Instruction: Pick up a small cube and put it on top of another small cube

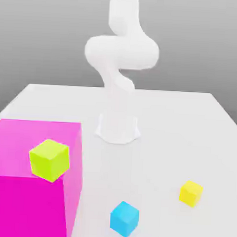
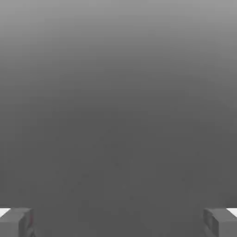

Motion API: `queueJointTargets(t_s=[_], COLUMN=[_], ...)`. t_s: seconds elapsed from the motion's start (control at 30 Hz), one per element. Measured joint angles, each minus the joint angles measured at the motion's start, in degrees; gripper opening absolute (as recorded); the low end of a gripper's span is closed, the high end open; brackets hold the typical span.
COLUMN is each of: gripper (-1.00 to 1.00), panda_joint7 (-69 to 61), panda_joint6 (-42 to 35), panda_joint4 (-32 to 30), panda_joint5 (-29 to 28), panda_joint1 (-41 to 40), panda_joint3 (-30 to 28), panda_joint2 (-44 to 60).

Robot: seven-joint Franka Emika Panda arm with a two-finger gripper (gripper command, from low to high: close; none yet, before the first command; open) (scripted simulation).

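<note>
The small cyan-blue cube (image 1: 124, 219) sits on the white bench (image 1: 152, 166), toward the viewer and far from the bench's back edge, a little to the exterior view's right of the middle. It is turned so that one upright corner points roughly at the viewer, with its top and two sides showing. Nothing touches it.

The small yellow cube (image 1: 190, 193) rests on the same bench, apart from the blue one, nearer the bench's right edge as the exterior view shows it, and somewhat closer to the back edge. It is also turned at an angle, and its top is bare.

On the other side of the blue cube, toward the bench's left edge in the exterior view, stands a huge magenta block (image 1: 27, 208), apart from the blue cube. A larger lime-green cube (image 1: 49, 160) appears over the block's top, by its front corner on the side toward the blue cube; whether it rests fully flat there is hard to tell.

Farther back, midway between the bench's left and right edges, a white robot arm (image 1: 122, 52) rises from its base (image 1: 118, 130) and bends above the bench.

In the hand view, the claw (image 2: 118, 222) is spread wide, its two fingers well apart with nothing between them, against a plain grey background.
</note>
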Motion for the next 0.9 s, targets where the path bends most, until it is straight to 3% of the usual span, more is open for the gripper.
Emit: queueJointTargets(t_s=[0.5, 0.9], gripper=[0.00, 0.00], panda_joint7=[26.5, 40.8], panda_joint6=[14.5, 28.1], panda_joint4=[-9.1, -13.9], panda_joint5=[-6.7, -7.5], panda_joint1=[-8.0, -5.8], panda_joint3=[9.1, 7.8], panda_joint2=[31.6, 55.9])
